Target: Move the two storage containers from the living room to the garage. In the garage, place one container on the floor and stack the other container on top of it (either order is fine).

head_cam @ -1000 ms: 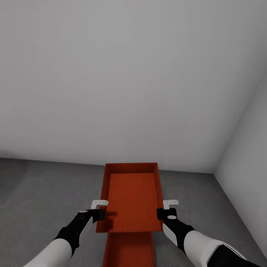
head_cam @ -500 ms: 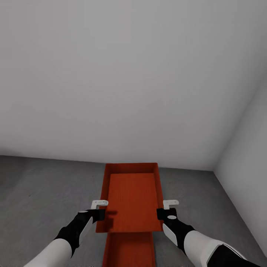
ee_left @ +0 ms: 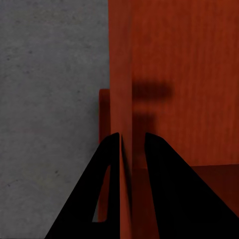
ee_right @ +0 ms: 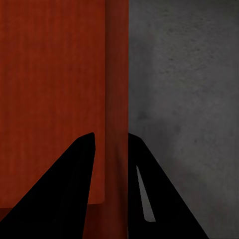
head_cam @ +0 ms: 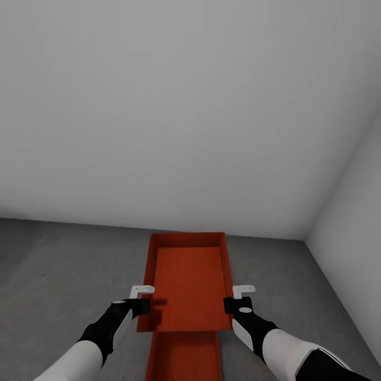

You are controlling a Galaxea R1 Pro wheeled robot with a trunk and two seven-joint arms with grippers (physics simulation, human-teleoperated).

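Two orange-red containers in garage, near the corner where two white walls meet. Upper container (head_cam: 189,283) is held off the floor (head_cam: 63,264) by both arms, open top up, roughly level, long axis pointing away from robot toward the back wall (head_cam: 180,106). Lower container (head_cam: 184,355) sits under it & nearer the robot, partly hidden by the upper one; only its near part shows in head view, cut off by the frame edge. Can't tell from head view if the two touch.

L gripper (head_cam: 142,297) is on the upper container's left long wall, toward its near end. Left wrist view: jaws of L gripper (ee_left: 132,144) straddle that wall, one black finger (ee_left: 107,164) outside, the other inside, both pressed on it – clamped on the wall. Grey floor shows beyond the outer finger, plus a bit of the lower container's rim.

R gripper (head_cam: 239,299) mirrors this on the right long wall, same distance along. Right wrist view: jaws of R gripper (ee_right: 110,142) sit either side of the wall, closed on it, inner finger over the container's base, outer finger over grey floor.

Side wall (head_cam: 354,211) stands to robot's right. Floor is dark grey, rough, concrete-like.
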